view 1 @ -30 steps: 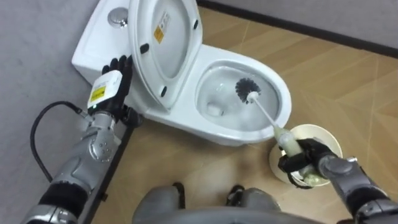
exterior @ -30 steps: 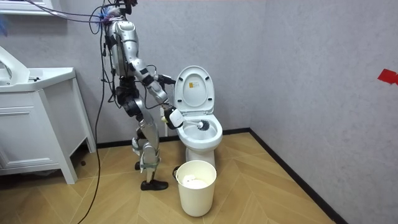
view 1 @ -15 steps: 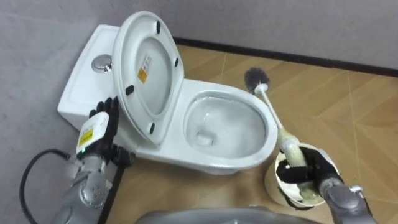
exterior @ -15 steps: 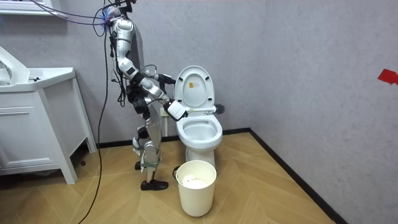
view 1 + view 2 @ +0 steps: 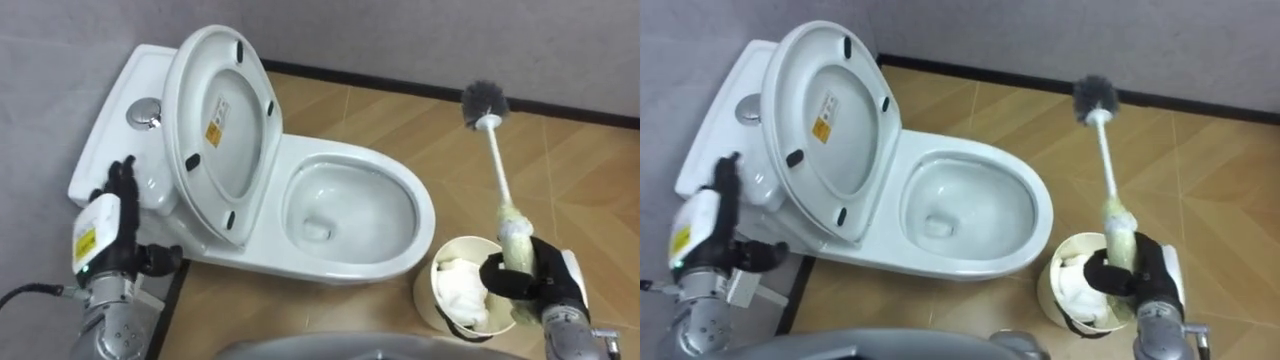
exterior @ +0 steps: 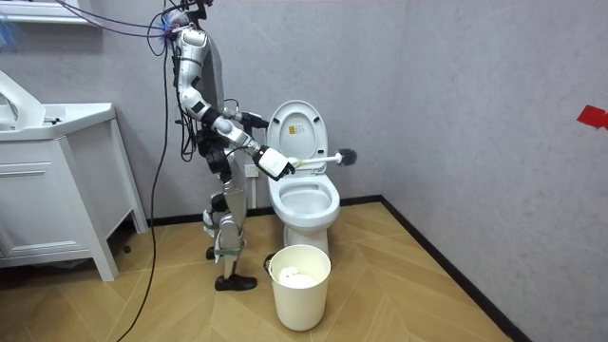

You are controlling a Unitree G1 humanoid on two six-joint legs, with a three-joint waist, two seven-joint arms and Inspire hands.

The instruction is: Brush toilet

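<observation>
White-handled toilet brush [image 5: 497, 165] stood clear of the bowl, its dark bristles raised over the wood floor [image 5: 580, 160] beyond the toilet [image 5: 425, 215], while my right hand [image 5: 530, 278] was clamped on its grip above the pale bin [image 5: 428, 298]. The lid [image 5: 215, 130] stood raised against the cistern [image 5: 105, 130]. My left hand [image 5: 108, 228] hovered beside the cistern with its fingers straight. In the room view, the robot stood at the toilet's side.

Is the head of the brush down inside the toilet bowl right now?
No, the right hand holds the toilet brush up in the air, its bristle head well outside the rim of the toilet bowl.
</observation>
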